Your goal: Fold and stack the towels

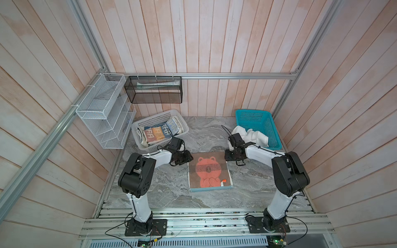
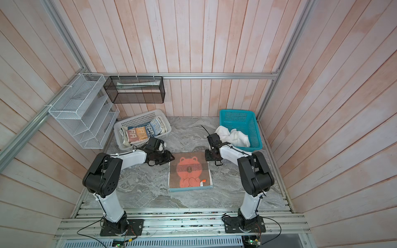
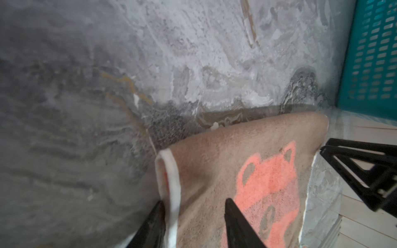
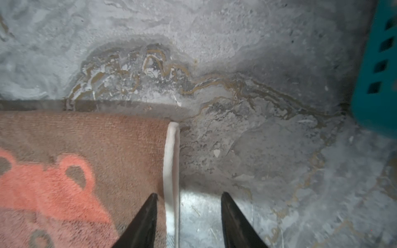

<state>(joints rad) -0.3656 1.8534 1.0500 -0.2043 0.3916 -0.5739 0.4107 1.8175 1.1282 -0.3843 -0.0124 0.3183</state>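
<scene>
The left arm and right arm match: white shells on the long links and bulky black housings at the joints, the largest dotted with small round holes. Thin black cables, held by white ties, run back from each tool to a black, bolted base plate. The fingers are black tapering wedges.

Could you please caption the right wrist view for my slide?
Open right gripper straddling the towel's white edge on the table.
</scene>
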